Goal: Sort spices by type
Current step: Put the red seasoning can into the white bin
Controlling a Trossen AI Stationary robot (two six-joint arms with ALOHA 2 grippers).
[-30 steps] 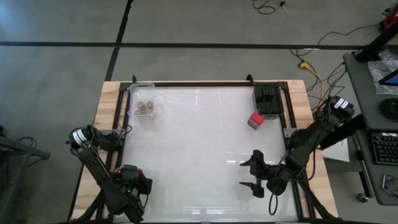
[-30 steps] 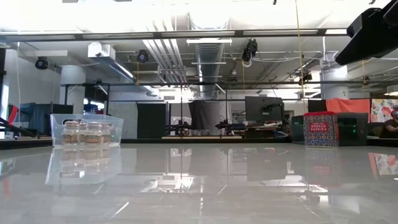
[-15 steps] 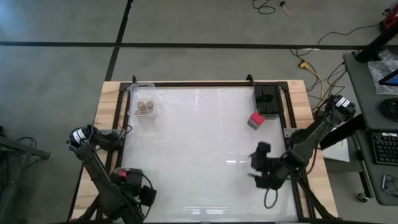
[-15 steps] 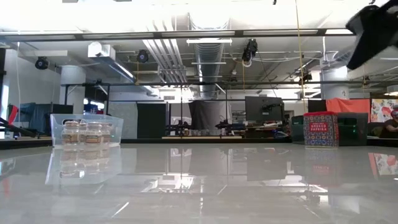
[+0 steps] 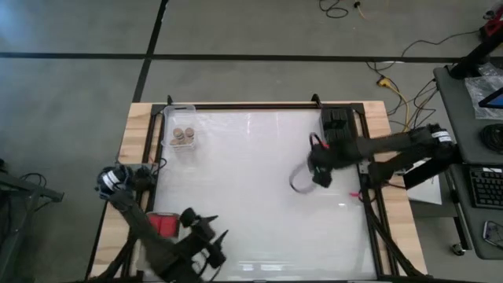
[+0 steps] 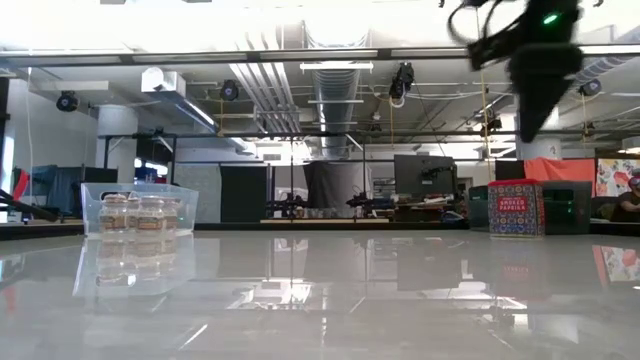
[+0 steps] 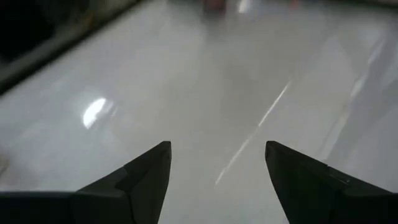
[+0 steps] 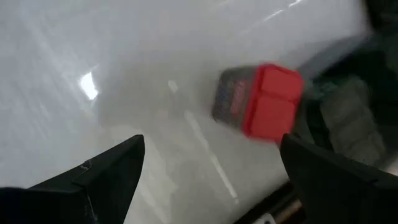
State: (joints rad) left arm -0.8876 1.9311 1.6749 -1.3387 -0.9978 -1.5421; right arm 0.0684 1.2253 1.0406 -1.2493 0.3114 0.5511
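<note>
A red square-topped spice container [image 8: 264, 102] stands on the white table, just left of a tray of black boxy containers [image 5: 338, 126] at the far right. It also shows in the low view [image 6: 516, 208]. My right gripper [image 8: 211, 149] is open and hovers above the table just short of the red container, hiding it in the high view [image 5: 314, 169]. Round tan-topped jars [image 5: 182, 136] stand in a clear tray at the far left. My left gripper [image 5: 208, 229] is open and empty above the table near its front left; the left wrist view [image 7: 217, 149] shows only bare tabletop ahead of it.
The clear tray with the jars [image 6: 137, 212] stands at the far left corner. Black frame rails [image 5: 369, 212] run along the table's right and left sides. The white tabletop [image 5: 251, 189] lies between the two trays.
My right gripper has swung from the table's near right toward the far edge, turned, and come over the red container. My left gripper has moved from the near left edge toward the right, onto the tabletop. The containers have stayed where they were.
</note>
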